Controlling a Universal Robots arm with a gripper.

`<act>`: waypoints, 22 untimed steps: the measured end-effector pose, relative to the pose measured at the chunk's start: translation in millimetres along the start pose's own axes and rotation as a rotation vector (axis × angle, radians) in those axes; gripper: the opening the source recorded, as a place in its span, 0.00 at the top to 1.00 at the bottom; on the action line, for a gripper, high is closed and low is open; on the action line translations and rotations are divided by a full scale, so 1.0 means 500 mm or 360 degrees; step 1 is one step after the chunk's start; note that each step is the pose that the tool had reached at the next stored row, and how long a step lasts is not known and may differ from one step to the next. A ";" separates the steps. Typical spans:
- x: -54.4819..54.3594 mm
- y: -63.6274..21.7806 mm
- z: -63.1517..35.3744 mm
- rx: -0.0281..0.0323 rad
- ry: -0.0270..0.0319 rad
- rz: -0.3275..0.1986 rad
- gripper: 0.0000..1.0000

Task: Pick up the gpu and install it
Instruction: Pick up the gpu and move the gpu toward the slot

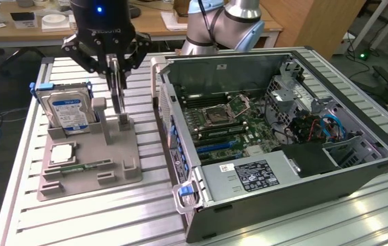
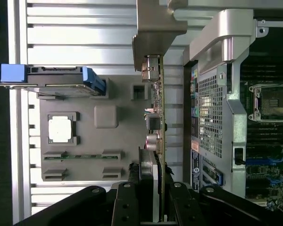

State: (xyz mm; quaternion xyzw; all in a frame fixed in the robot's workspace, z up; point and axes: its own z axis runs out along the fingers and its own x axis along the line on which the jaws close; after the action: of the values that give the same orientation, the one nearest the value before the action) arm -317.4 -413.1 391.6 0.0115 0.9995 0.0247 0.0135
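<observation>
The gpu (image 1: 117, 89) is a thin dark card held upright and edge-on, with its lower end just above the right-hand post of the grey holder tray (image 1: 112, 154). My gripper (image 1: 114, 64) is shut on its upper edge. In the wrist view the card (image 2: 159, 108) runs edge-on away from my gripper (image 2: 154, 181), and its silvery bracket (image 2: 155, 26) is at the far end. The open computer case (image 1: 358, 169) lies to the exterior view's right of the card, with its motherboard (image 1: 228, 120) exposed.
On the grey tray stand a silver hard drive (image 1: 69, 110) with blue rails, a processor chip (image 1: 62, 152) and a green memory stick (image 1: 85, 166). The case's metal rear wall (image 2: 212, 94) is close beside the card. A slatted aluminium table (image 1: 98, 215) carries everything.
</observation>
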 end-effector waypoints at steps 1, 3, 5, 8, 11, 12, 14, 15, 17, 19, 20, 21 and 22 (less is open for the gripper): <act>0.000 0.000 -0.006 0.00000 0.00000 0.0000 0.72; 0.000 0.001 -0.017 0.00001 0.00002 0.0000 0.72; -0.001 0.001 -0.028 0.00000 0.00001 0.0000 0.72; -0.001 0.002 -0.032 -0.00001 -0.00002 0.0000 0.72; -0.006 0.002 -0.033 -0.00001 0.00003 -0.0001 0.72; -0.010 0.002 -0.032 -0.00003 0.00001 0.0000 0.72; -0.021 0.002 -0.032 -0.00002 0.00002 0.0000 0.72; -0.027 0.002 -0.032 -0.00004 -0.00001 0.0000 0.72; -0.036 0.002 -0.032 -0.00002 0.00001 0.0000 0.72; -0.045 0.003 -0.031 -0.00002 0.00001 0.0000 0.72; -0.050 0.003 -0.031 -0.00003 0.00001 0.0000 0.72; -0.055 0.003 -0.031 -0.00003 -0.00001 0.0000 0.72; -0.059 0.003 -0.031 -0.00002 0.00001 0.0000 0.72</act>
State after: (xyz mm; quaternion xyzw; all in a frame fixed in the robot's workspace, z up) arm -288.4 -413.1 407.9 0.0114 0.9995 0.0248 0.0135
